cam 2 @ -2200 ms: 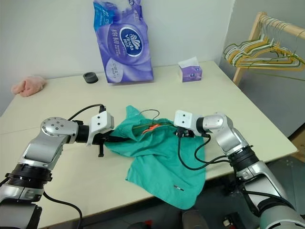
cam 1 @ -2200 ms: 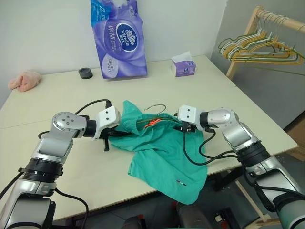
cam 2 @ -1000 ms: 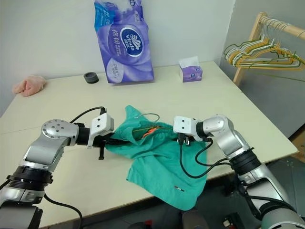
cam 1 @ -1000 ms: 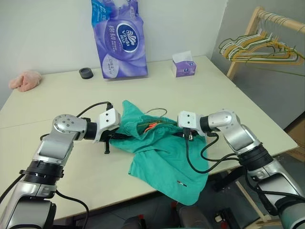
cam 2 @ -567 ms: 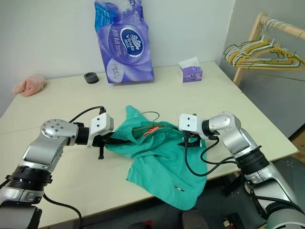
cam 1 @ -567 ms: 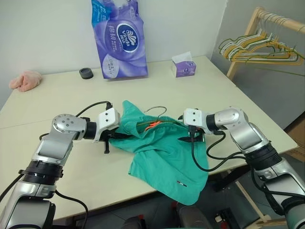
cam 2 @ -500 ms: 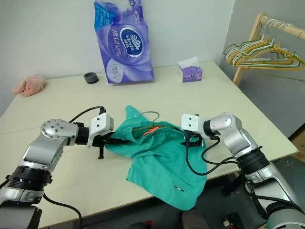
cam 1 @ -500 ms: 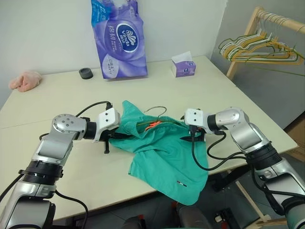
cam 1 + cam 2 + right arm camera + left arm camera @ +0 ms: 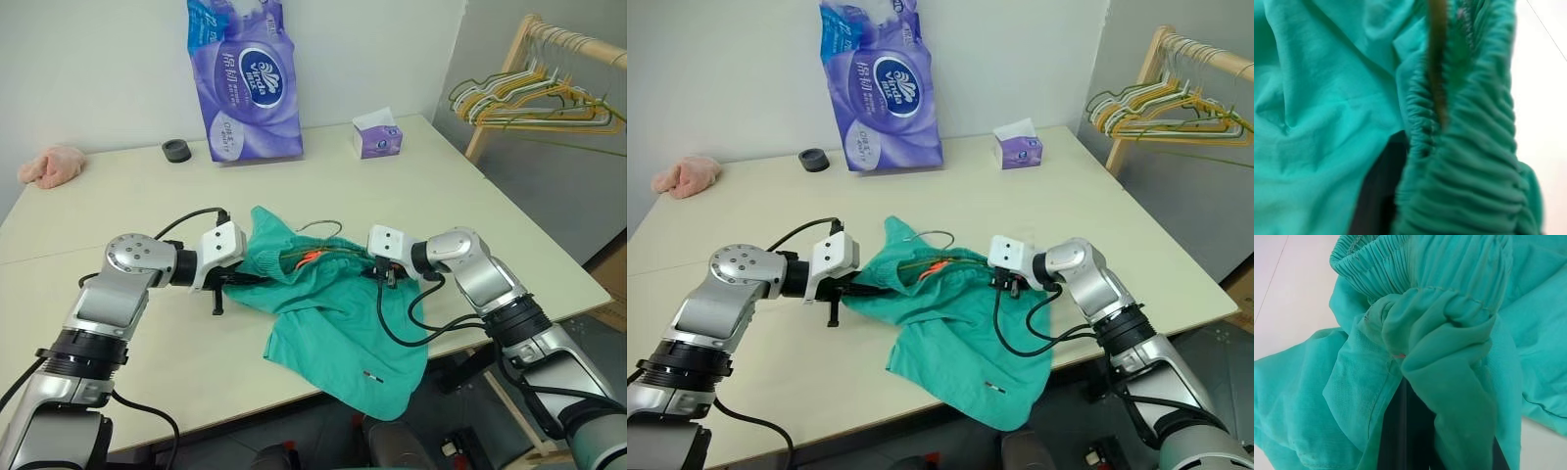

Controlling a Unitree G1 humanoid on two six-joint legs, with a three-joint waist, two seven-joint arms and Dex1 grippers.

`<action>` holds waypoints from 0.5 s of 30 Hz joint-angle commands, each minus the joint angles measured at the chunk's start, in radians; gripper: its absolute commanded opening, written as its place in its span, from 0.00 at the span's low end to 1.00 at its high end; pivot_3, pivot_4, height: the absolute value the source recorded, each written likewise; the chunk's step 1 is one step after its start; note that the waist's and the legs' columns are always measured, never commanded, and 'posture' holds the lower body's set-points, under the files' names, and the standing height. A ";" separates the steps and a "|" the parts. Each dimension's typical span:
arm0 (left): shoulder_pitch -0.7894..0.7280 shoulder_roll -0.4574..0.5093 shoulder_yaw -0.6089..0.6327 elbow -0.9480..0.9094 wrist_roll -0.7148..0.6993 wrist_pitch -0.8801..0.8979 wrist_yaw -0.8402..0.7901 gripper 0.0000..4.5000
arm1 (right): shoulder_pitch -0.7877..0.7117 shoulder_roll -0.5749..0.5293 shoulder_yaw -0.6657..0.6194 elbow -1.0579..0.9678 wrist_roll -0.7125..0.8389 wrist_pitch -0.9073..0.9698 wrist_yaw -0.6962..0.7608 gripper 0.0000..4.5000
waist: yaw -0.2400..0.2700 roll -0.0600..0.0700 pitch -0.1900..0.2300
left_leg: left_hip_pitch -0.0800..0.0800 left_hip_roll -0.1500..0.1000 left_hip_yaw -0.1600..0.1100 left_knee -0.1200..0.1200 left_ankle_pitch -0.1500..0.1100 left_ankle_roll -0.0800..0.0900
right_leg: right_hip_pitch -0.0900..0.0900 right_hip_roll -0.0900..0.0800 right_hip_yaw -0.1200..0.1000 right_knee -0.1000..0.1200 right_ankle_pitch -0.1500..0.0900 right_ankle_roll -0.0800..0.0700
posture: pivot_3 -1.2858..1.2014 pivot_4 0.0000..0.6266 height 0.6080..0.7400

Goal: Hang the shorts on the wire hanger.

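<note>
The teal-green shorts (image 9: 338,318) lie crumpled on the middle of the table (image 9: 470,196), with one leg drooping over the front edge. The wire hanger's hook (image 9: 319,227) sticks out behind the waistband, and its wire (image 9: 1437,63) runs inside the gathered elastic. My left gripper (image 9: 238,280) is shut on the left end of the waistband, and the cloth (image 9: 1440,333) is bunched over its fingers. My right gripper (image 9: 376,272) is at the right end of the waistband, closing on the gathered cloth (image 9: 1469,161). A black finger (image 9: 1378,191) shows beside that cloth.
At the back of the table stand a purple tissue pack (image 9: 243,78), a small tissue box (image 9: 376,137) and a black ring (image 9: 176,150). A pink cloth (image 9: 51,164) lies at the far left. A wooden rack with several hangers (image 9: 534,98) stands past the right edge.
My right gripper opened and drew back to the right, then moved left into the waistband again and is now closing. The left gripper kept still, holding the cloth.
</note>
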 commanded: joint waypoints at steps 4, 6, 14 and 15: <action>-0.008 0.006 0.035 0.000 -0.011 -0.027 0.013 0.00 | -0.022 -0.011 -0.039 -0.053 0.023 0.003 0.011 0.00 | 0.000 0.000 0.000 | 0.000 0.000 0.000 0.000 0.000 0.000 | 0.000 0.000 0.000 0.000 0.000 0.000 | 0.44 0.06 1.00; -0.012 -0.001 0.038 0.016 -0.006 -0.036 0.027 0.00 | -0.019 -0.011 -0.042 -0.068 0.027 0.010 0.013 0.00 | 0.000 0.000 0.000 | 0.000 0.000 0.000 0.000 0.000 0.000 | 0.000 0.000 0.000 0.000 0.000 0.000 | 0.44 0.06 1.00; -0.027 -0.025 0.081 0.075 -0.055 -0.002 0.033 0.37 | -0.012 -0.011 -0.041 -0.110 0.033 0.029 0.013 0.00 | -0.001 0.000 0.000 | 0.000 0.000 0.000 0.000 0.000 0.000 | 0.000 0.000 0.000 0.000 0.000 0.000 | 0.43 0.06 1.00; -0.027 -0.021 0.086 0.085 -0.057 0.000 0.033 0.44 | -0.011 -0.013 -0.041 -0.113 0.033 0.029 0.014 0.00 | -0.001 0.000 0.000 | 0.000 0.000 0.000 0.000 0.000 0.000 | 0.000 0.000 0.000 0.000 0.000 0.000 | 0.43 0.06 1.00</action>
